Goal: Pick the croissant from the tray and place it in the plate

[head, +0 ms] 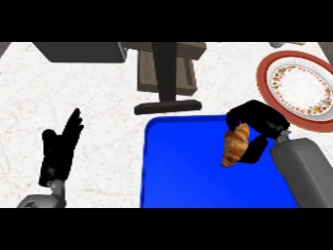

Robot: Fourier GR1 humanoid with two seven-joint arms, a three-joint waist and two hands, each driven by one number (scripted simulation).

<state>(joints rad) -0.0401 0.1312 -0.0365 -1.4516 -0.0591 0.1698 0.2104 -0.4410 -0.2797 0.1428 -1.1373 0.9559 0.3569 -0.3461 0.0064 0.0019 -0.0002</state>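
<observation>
My right hand (259, 117) is clenched round the croissant (236, 145), holding it over the tray's (183, 166) right side. I judge that's to carry it to the plate (302, 88), far right. Left hand (59, 151) rests open at left, out of the way.

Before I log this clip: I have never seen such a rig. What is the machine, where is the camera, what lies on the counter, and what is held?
It is a humanoid robot, seen from its head looking steeply down at a counter. Two grey forearms show at the bottom, each ending in a black hand. The right robot hand is curled round a croissant over the blue tray. The left robot hand rests open at the left. A red-rimmed plate lies at the upper right; a wooden object stands beyond the tray.
</observation>
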